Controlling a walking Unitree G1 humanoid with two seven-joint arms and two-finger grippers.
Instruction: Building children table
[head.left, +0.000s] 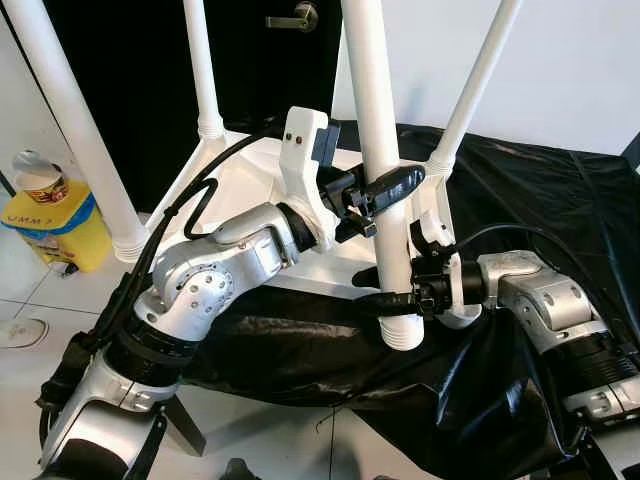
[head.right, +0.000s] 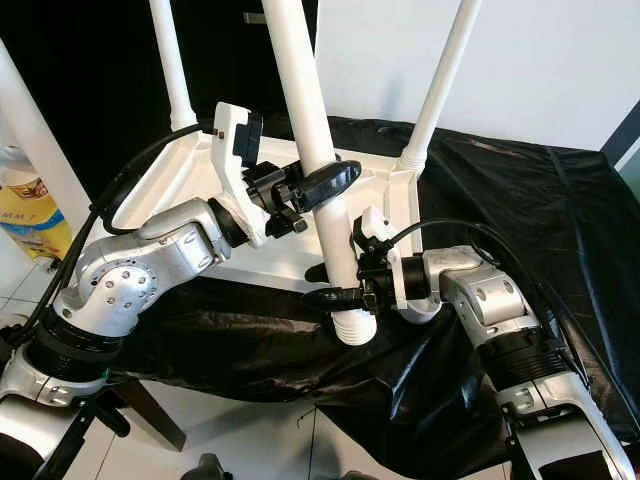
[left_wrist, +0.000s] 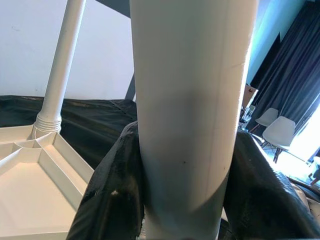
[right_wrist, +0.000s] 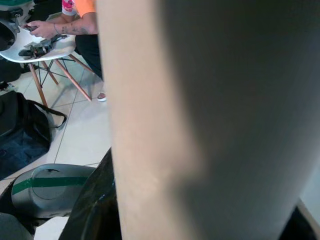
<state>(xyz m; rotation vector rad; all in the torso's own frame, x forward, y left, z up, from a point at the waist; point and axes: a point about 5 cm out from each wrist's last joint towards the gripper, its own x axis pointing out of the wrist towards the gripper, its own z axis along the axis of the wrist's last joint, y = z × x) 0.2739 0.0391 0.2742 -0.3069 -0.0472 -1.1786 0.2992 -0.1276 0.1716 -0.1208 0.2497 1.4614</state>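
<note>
White, smooth plastic leg at frame centre looks light, stiff and slippery, so I've both grippers clenched on it, left above right near its threaded end.

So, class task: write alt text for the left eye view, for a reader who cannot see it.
Both grippers clamp one white table leg: the left gripper higher, the right gripper near its threaded end. Behind lies the upturned white tabletop with three legs fitted, on a black sheet.

White table leg stands upright just in front of upturned tabletop's near edge.
</note>
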